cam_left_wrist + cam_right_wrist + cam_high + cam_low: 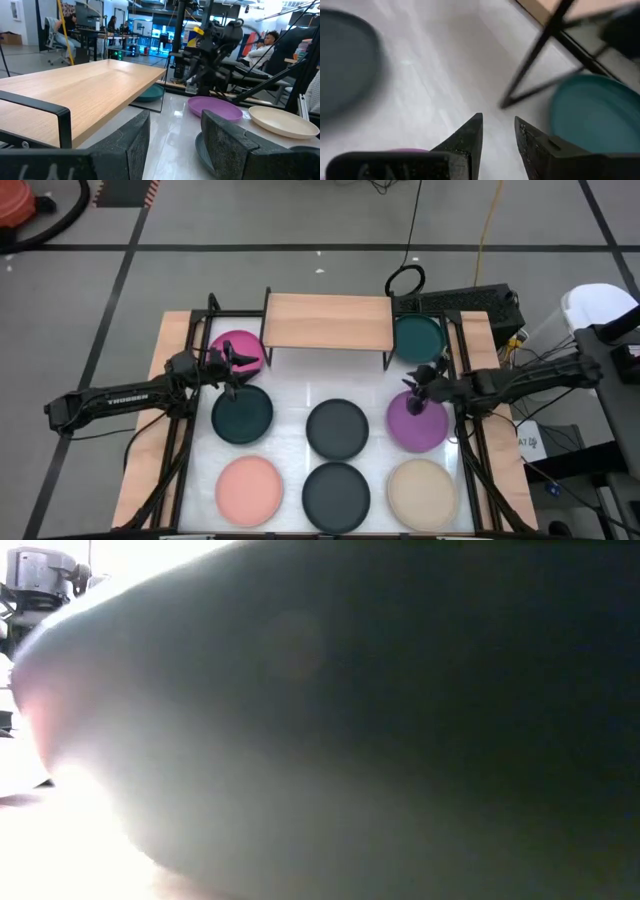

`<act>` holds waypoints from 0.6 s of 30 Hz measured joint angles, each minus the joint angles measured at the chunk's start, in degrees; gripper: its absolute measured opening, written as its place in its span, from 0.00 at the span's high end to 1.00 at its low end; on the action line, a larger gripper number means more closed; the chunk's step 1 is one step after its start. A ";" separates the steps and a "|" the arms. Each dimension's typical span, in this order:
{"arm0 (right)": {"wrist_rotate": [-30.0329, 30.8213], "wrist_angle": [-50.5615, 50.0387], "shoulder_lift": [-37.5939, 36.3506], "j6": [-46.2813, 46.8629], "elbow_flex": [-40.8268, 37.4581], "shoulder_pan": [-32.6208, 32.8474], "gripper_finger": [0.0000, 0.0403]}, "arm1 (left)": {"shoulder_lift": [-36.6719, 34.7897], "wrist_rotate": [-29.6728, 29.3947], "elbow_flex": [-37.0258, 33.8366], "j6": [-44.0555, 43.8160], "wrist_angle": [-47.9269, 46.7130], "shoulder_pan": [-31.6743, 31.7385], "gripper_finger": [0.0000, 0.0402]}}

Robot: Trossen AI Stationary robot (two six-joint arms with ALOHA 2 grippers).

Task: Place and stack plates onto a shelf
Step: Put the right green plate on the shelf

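Note:
The light-wood shelf (pixel 328 320) stands at the table's far middle, its board bare. Eight plates lie flat on the white top: magenta (pixel 237 352) and dark teal (pixel 242 414) on the left, two charcoal (pixel 337 428) (pixel 337 492) in the middle, teal (pixel 417 338) and purple (pixel 417 422) on the right, salmon (pixel 249 490) and beige (pixel 422 493) near the front. My left gripper (pixel 232 370) is open between the magenta and dark teal plates, holding nothing. My right gripper (pixel 418 390) is open above the purple plate's far edge, pointing down, and empty.
The shelf's black legs (pixel 535 55) stand close to the teal plate (pixel 600 115). In the left wrist view the shelf board (pixel 75 95) lies just ahead, with the purple plate (pixel 220 107) and right arm beyond. A dark plate right at the lens (pixel 380 720) fills the low view.

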 joint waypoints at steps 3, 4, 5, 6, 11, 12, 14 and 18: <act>0.00 0.02 3.55 0.04 0.00 -2.17 0.76 | 0.00 0.00 0.00 0.00 0.00 0.00 0.55; 0.00 0.00 4.58 0.02 0.00 -3.04 0.76 | 0.00 0.00 0.00 0.00 0.00 0.00 0.55; 0.00 0.03 5.53 0.03 0.00 -3.93 0.76 | 0.00 0.00 0.00 0.00 0.00 0.00 0.55; -0.01 -0.02 6.41 0.03 0.00 -4.95 0.76 | 0.00 0.00 0.01 0.00 0.00 -0.01 0.55; -1.63 -0.04 9.77 -0.20 0.02 -10.89 0.76 | 0.00 0.00 0.00 0.00 0.00 0.00 0.55; -3.07 -0.02 10.27 -0.49 0.02 -12.49 0.75 | 0.00 0.00 0.00 0.00 0.00 -0.01 0.55; -6.59 0.57 11.28 -1.75 0.04 -15.98 0.73 | 0.00 0.00 0.00 0.00 0.00 0.00 0.55; -10.67 2.20 13.68 -5.56 0.07 -22.82 0.64 | 0.00 0.00 0.00 0.00 -0.01 -0.01 0.55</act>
